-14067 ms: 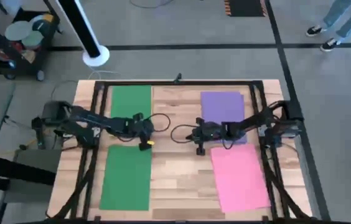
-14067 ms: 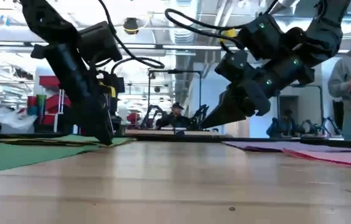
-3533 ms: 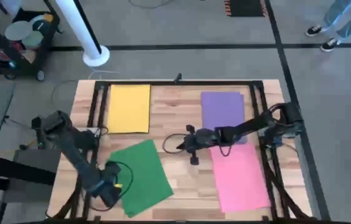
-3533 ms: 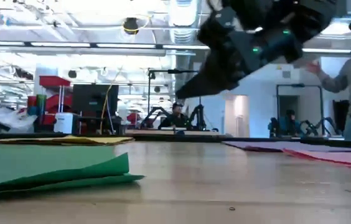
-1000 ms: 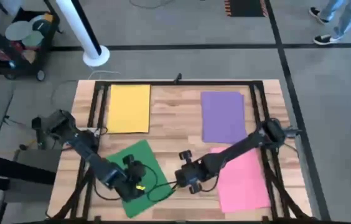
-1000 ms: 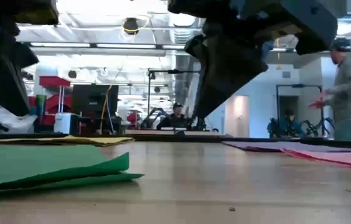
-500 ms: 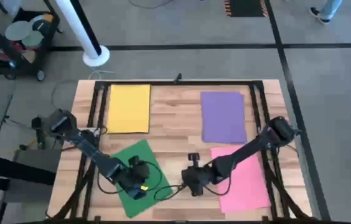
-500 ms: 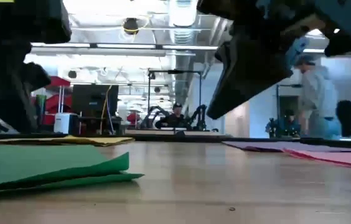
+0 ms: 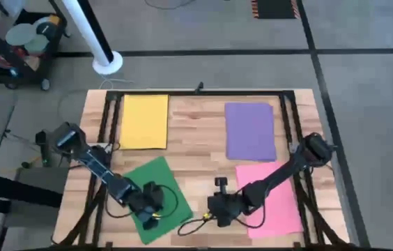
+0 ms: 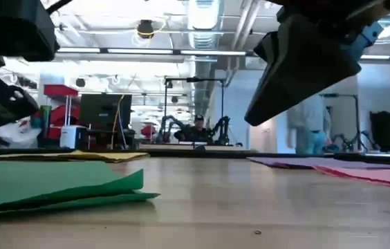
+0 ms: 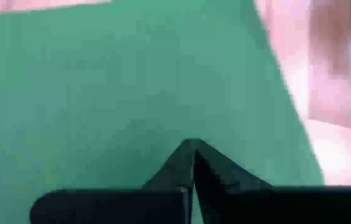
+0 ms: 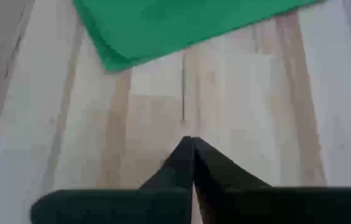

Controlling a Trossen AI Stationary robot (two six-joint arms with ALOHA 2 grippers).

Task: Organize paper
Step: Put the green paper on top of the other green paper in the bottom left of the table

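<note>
The right gripper [image 9: 219, 213] has swung from mid-tabletop to the near edge, jaws pressed together, beside the skewed green paper [image 9: 156, 181]; the left gripper [image 9: 149, 207], jaws pressed together, rests on that sheet. Straightening it seems next. Yellow paper [image 9: 144, 120], purple paper [image 9: 249, 130] and pink paper [image 9: 280, 199] lie squared. No containers show on the table.

Green paper [image 9: 153, 196]: middle hidden under the left gripper [image 9: 152, 209] in the high view; cut by the picture's edge in the low view, near corner blurred. Whether the closed fingertips [image 11: 192, 163] touch that sheet cannot be told. Person [image 10: 308, 124] beyond the table: blurred.
</note>
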